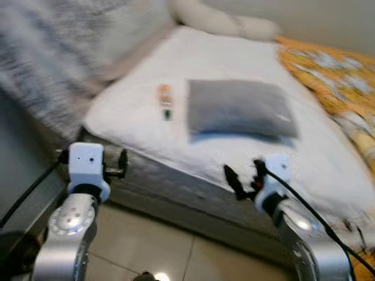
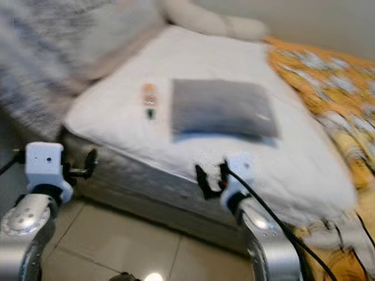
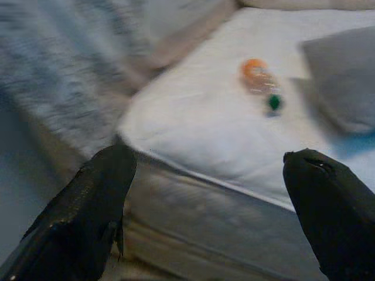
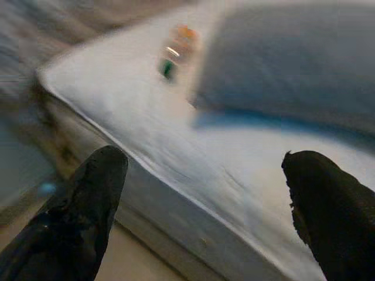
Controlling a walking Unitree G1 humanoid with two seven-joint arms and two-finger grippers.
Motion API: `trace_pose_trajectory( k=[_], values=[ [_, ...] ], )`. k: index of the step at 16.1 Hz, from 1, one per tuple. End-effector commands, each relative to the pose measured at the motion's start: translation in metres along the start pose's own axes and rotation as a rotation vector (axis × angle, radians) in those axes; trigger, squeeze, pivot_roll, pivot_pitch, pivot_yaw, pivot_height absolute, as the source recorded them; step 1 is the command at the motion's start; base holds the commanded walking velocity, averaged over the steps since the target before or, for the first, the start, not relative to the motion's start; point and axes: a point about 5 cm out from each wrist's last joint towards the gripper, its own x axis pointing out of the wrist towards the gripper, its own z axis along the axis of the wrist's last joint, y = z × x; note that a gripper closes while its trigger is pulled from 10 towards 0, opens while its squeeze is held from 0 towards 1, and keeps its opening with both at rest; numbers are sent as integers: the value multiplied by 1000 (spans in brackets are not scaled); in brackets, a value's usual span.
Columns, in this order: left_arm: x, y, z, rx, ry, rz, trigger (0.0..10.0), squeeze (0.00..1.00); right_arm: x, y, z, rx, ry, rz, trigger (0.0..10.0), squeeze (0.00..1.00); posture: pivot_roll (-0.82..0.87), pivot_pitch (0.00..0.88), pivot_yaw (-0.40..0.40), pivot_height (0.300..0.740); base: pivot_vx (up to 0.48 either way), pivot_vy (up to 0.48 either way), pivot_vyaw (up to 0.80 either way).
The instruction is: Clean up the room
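Observation:
A small bottle (image 1: 166, 100) with an orange body and a green cap lies on the white bed cover (image 1: 146, 117), just left of a grey pillow (image 1: 237, 109). The wrist views show the bottle (image 3: 261, 82) (image 4: 176, 54) and the pillow (image 4: 293, 64) too. My left gripper (image 1: 120, 164) is open, held low in front of the bed's near left corner. My right gripper (image 1: 243, 178) is open as well, at the bed's front edge below the pillow. Neither holds anything. The frames are blurred.
A grey patterned blanket (image 1: 53, 52) drapes over the left side. A yellow patterned quilt (image 1: 334, 82) covers the bed's right part. A long white bolster (image 1: 228, 20) lies at the head. Tiled floor (image 1: 164, 246) runs along the mattress side (image 1: 176, 199).

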Motion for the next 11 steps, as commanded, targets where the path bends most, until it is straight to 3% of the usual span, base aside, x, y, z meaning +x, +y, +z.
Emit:
trace_pose_trajectory(
  k=[1,10,11],
  values=[
    [3,-6,6,2,-19,-26,10000,1000,-3,-6,-1,-18,14,-26,10000,0,5,0,-50,740,330,0,800],
    [6,-5,8,24,-22,-35,10000,1000,1,-7,0,-32,15,-36,10000,0,9,0,-48,740,325,0,800],
    [6,-5,8,25,-22,-35,10000,1000,1,-8,1,-17,13,-49,10000,0,7,0,-46,740,319,0,0]
  ],
)
